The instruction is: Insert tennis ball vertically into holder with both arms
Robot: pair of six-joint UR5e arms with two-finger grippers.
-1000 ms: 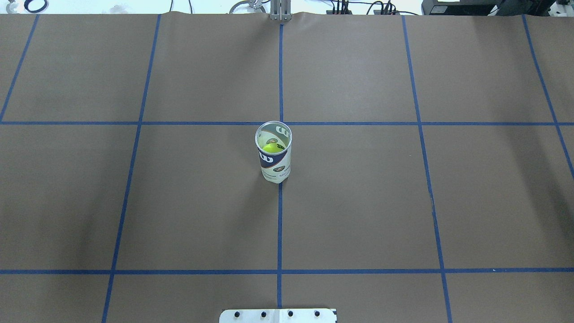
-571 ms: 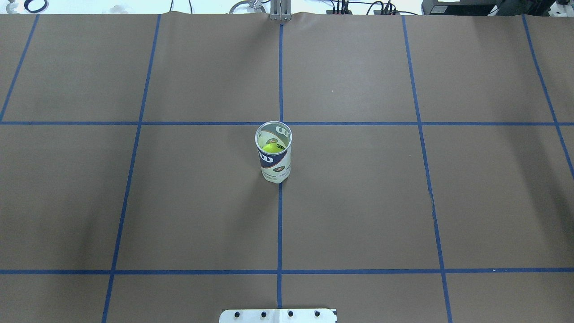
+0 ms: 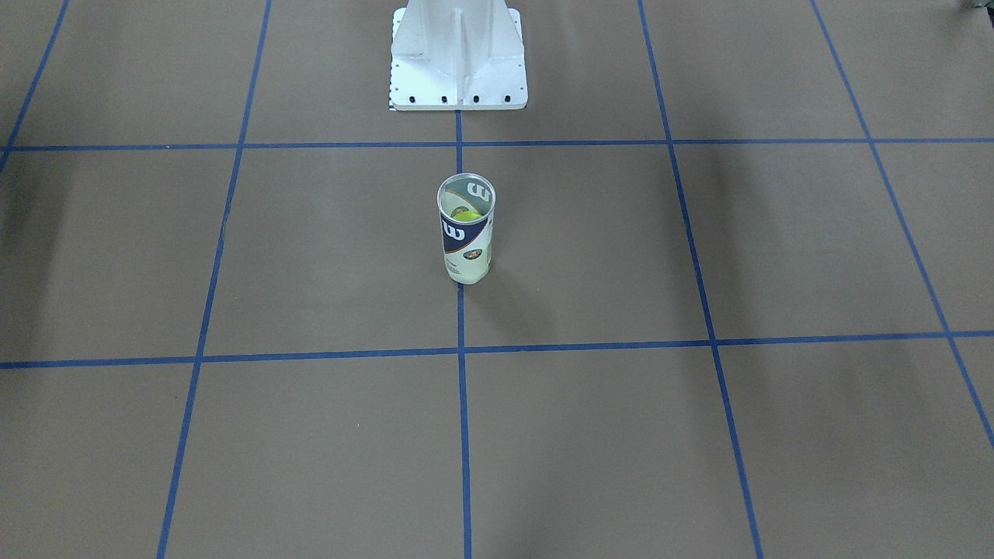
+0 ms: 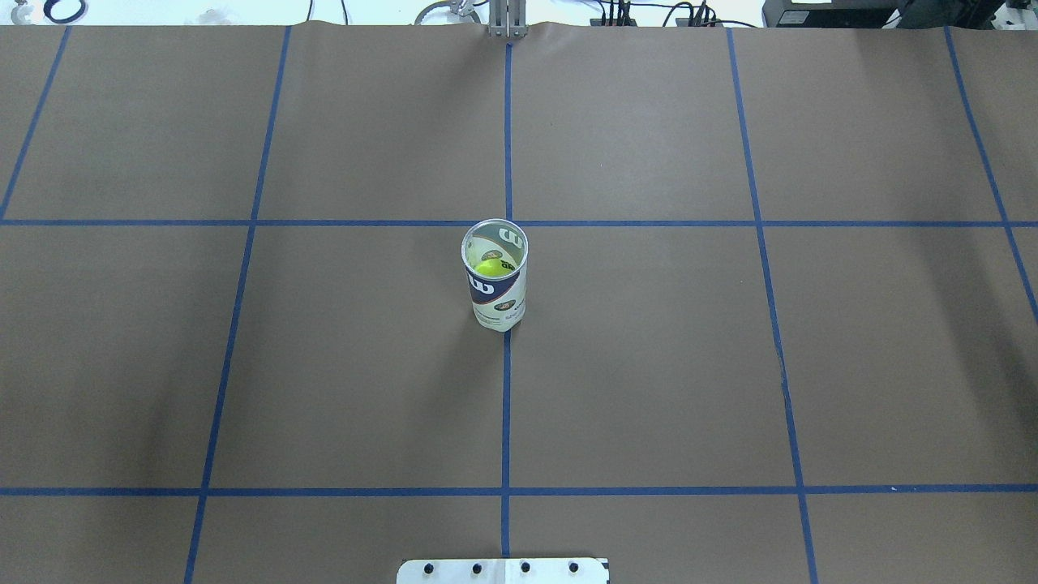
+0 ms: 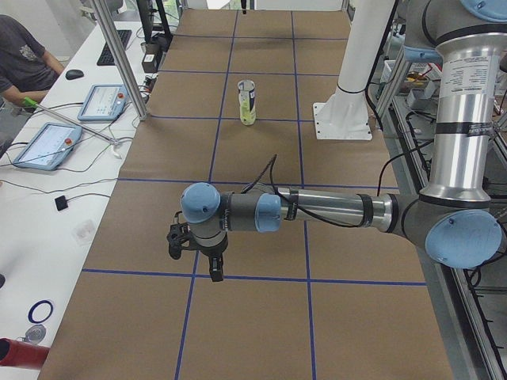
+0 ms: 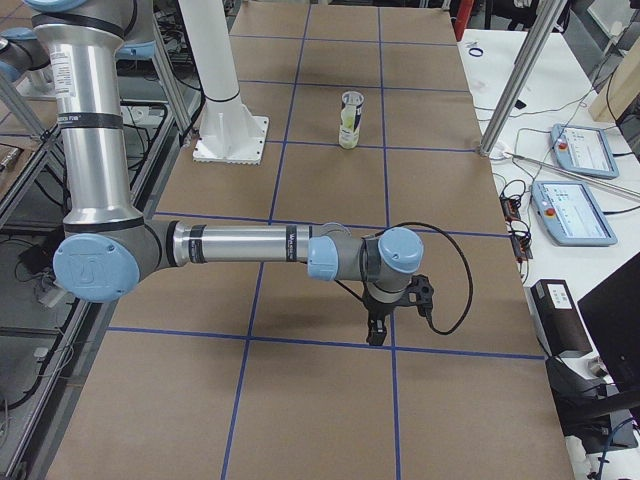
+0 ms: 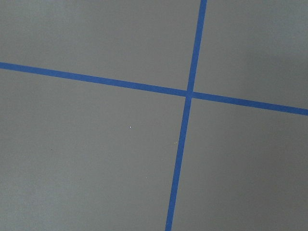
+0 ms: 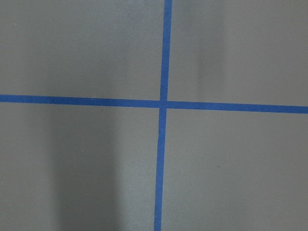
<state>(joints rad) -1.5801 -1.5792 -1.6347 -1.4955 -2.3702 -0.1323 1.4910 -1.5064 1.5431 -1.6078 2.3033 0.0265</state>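
Tennis-ball tube (image 4: 496, 280) upright at overhead frame centre on desk (image 4: 243, 365), mouth up; tennis ball (image 4: 489, 267) sits inside. Insert looks done. Left gripper (image 5: 196, 255) and right gripper (image 6: 380, 328) parked well clear; both open.

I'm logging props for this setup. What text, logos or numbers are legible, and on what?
"W": white logo on the navy band of the holder.
Small print lower on the holder: too small to read.
Dark print on the ball: blurred, unreadable.
Print on the silver tube of the left arm: too small to read.
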